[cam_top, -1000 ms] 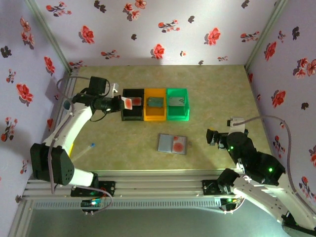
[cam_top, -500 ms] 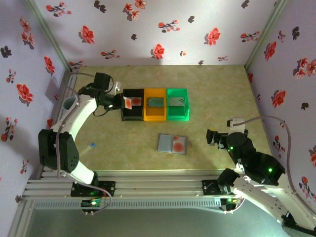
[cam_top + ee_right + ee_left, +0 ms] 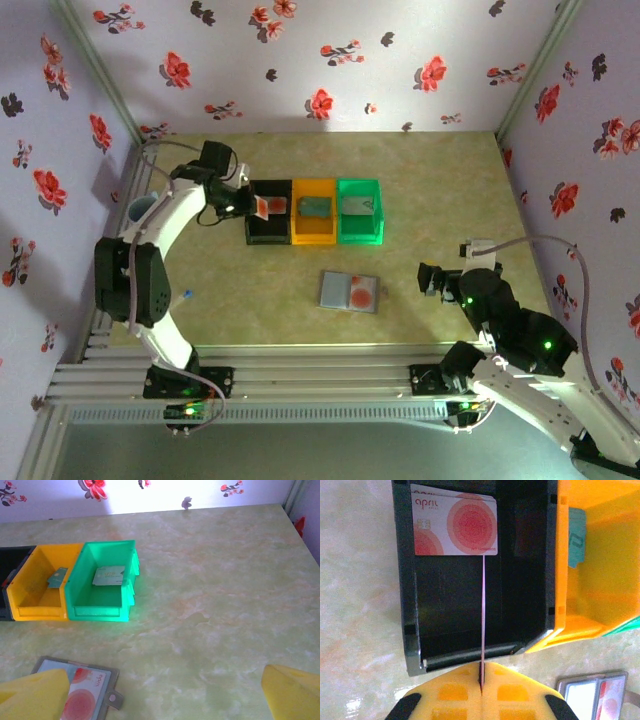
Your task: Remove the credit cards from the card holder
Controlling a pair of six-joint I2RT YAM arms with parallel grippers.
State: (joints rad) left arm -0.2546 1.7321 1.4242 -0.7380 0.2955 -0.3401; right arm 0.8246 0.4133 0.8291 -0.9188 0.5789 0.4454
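Left hand (image 3: 481,674) is being held over the black bin (image 3: 445,610), with its yellow fingers (image 3: 450,695) being pressed fully together on a thin card (image 3: 483,615). That card is being seen edge-on, as a pale line reaching out above the bin's floor. A white card (image 3: 454,526) printed with red circles is being shown face-up at the far left of the same bin. Whether it is being touched by the thin card cannot be told.

Well to the right, the right hand (image 3: 430,278) is being held above the bare desk (image 3: 450,180). Its fingers are being spread wide and nothing is being gripped between them.

Between the two hands, the card holder (image 3: 349,291) is being left lying open on the desk, just near of the orange bin (image 3: 314,232) and the green bin (image 3: 360,232). A red-circled card (image 3: 361,292) is being carried in its right half. A teal card (image 3: 315,207) is being cradled in the orange bin, and a grey card (image 3: 357,206) is being cradled in the green one. The three bins are being lined up side by side, touching, with the black one at the left.
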